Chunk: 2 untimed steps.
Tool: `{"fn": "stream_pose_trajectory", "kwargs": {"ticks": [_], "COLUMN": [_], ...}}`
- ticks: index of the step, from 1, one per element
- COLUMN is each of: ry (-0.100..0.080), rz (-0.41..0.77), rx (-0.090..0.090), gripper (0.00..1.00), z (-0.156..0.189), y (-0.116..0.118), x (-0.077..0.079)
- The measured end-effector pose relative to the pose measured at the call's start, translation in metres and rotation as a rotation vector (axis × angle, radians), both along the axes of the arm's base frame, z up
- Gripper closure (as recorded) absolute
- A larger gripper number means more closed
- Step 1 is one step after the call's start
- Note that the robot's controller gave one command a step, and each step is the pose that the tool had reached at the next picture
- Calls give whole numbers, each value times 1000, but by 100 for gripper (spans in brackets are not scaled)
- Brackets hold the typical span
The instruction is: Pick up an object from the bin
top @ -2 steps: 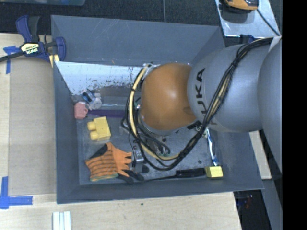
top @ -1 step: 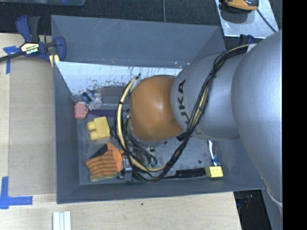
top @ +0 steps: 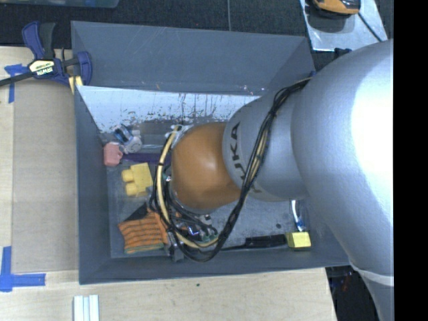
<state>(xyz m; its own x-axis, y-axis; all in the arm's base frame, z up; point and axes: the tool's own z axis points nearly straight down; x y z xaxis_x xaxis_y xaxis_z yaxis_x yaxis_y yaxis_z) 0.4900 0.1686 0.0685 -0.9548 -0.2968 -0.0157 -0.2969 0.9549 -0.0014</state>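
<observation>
Inspecting the grey metal bin (top: 93, 199) from the near wall back.

Recording at the right end of the near wall a small yellow block (top: 300, 240), lying on the floor and touching a black bar (top: 263, 243) stretching leftward from it. Noting just behind the block a small blue piece (top: 296, 212), partly covered by the arm.

Finding in the near-left corner an orange ridged piece (top: 142, 234), lying flat and ribbed roughly from side to side.

Locating the gripper (top: 175, 241) low in the near-left part of the bin, just beside the right edge of the orange ridged piece and nearer to it than to anything else. Being masked by looping black and yellow cables (top: 200, 247). Not being able to tell whether open, closed or gripping anything.

Observing directly behind and above it the rounded orange cover (top: 200, 169) on the wrist, overhanging the middle of the floor, and the silver arm (top: 321, 146) reaching in from the right.

Noting left of the cover a yellow studded brick (top: 137, 179), lying apart from the orange ridged piece.

Logging further back a pink lump (top: 112, 154) near the left wall, and just behind it a small blue-and-grey item (top: 126, 137) close under the far wall.

Closing at the far wall (top: 194, 105), showing dark vertical streaks.
</observation>
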Motion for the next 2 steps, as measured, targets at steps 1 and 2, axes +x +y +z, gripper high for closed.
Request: {"fn": "stream_pose_trajectory", "kwargs": {"ticks": [1,2], "ry": [-4,-4], "rz": [-327,-327], "rx": [11,11], "gripper": [100,100], "z": [5,5], "y": [3,2], "x": [3,3]}}
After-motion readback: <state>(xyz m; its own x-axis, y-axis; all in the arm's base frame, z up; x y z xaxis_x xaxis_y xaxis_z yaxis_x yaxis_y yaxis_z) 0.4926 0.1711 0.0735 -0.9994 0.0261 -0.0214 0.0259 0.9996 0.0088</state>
